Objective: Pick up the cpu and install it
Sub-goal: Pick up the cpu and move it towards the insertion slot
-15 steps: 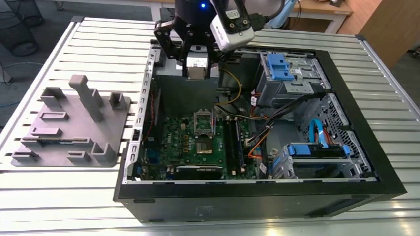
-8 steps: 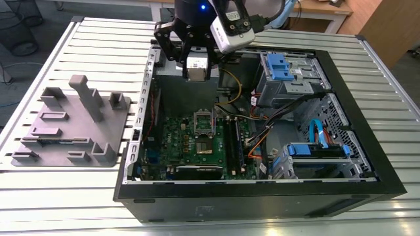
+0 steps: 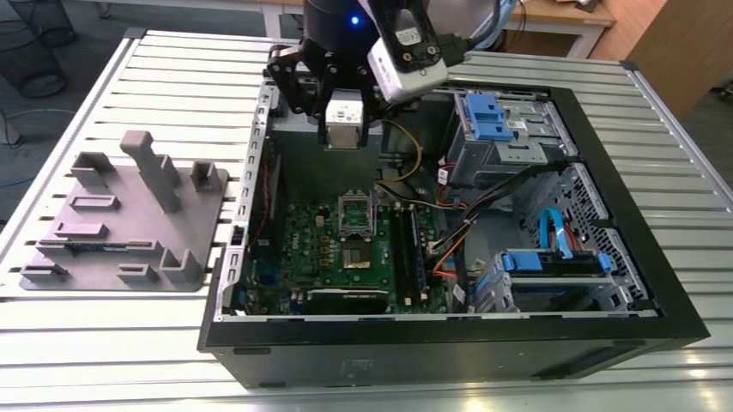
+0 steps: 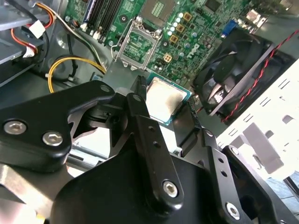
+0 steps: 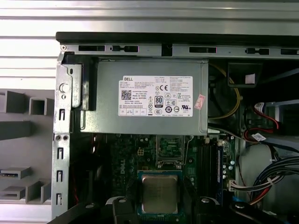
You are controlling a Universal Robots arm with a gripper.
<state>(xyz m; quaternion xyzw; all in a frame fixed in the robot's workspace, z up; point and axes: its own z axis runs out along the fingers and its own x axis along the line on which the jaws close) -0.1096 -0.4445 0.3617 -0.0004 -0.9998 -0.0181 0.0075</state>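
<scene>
The cpu is held clamped in the gripper at the exterior view's upper centre, above the open case — carrying is judged in hand, and squaring over the socket is called for.

1. In the second wrist view, black links of the tool hide the near edge of the cpu it grips.
2. In the exterior view, the picture's edge cuts off the arm.
3. There, the pale patch under the tool is the cpu, held in its grip.
</scene>
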